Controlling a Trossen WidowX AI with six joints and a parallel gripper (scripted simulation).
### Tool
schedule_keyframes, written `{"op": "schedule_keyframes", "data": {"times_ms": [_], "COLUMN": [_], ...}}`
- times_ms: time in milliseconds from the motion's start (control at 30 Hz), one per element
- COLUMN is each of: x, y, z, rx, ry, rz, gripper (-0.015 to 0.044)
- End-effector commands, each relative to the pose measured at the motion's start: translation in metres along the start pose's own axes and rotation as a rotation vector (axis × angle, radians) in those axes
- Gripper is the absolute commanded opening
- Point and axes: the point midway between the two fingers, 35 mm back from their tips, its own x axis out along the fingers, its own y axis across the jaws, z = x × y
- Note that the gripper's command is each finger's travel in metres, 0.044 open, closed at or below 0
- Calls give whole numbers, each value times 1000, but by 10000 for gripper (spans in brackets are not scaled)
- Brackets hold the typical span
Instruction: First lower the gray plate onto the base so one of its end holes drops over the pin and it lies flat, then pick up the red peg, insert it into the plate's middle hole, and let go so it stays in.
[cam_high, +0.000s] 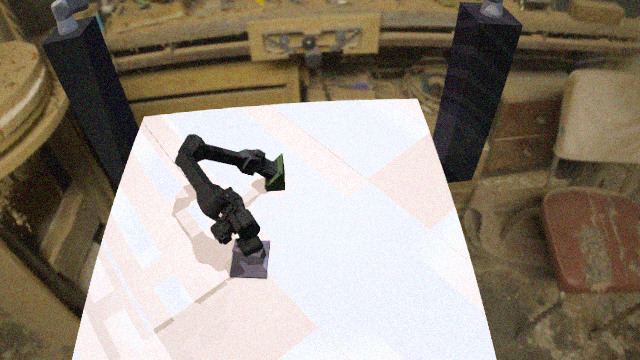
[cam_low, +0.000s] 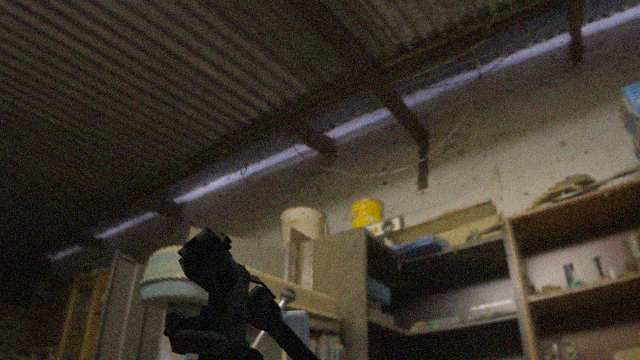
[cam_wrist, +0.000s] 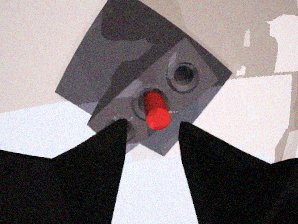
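Observation:
The gray plate (cam_wrist: 175, 102) lies on the square gray base (cam_wrist: 80, 80) (cam_high: 245, 271) in the wrist view, its three holes in a diagonal row. The red peg (cam_wrist: 153, 102) stands in the middle hole, tilted in the view, with its upper part showing above the plate; how deep it sits I cannot tell. My gripper (cam_wrist: 153, 128) (cam_high: 256, 251) is open, with a fingertip on each side of the peg and a gap to both. The left finger partly covers the lower-left end hole. The pin cannot be made out clearly. In the top view my gripper hides the peg.
The arm's green-edged mount (cam_high: 280, 172) stands behind the base on the table (cam_high: 350, 250). Two dark posts (cam_high: 92, 75) (cam_high: 477, 90) stand by the far corners. The exterior view shows only part of the arm (cam_low: 222, 285) against the room.

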Motion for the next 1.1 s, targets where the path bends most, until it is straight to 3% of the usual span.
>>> {"op": "schedule_keyframes", "data": {"times_ms": [0,1067], "x": [0,-16], "y": [0,-3], "z": [0,-1], "rx": [-1,-7], "ry": [0,-4], "rz": [0,3], "gripper": [150,150]}}
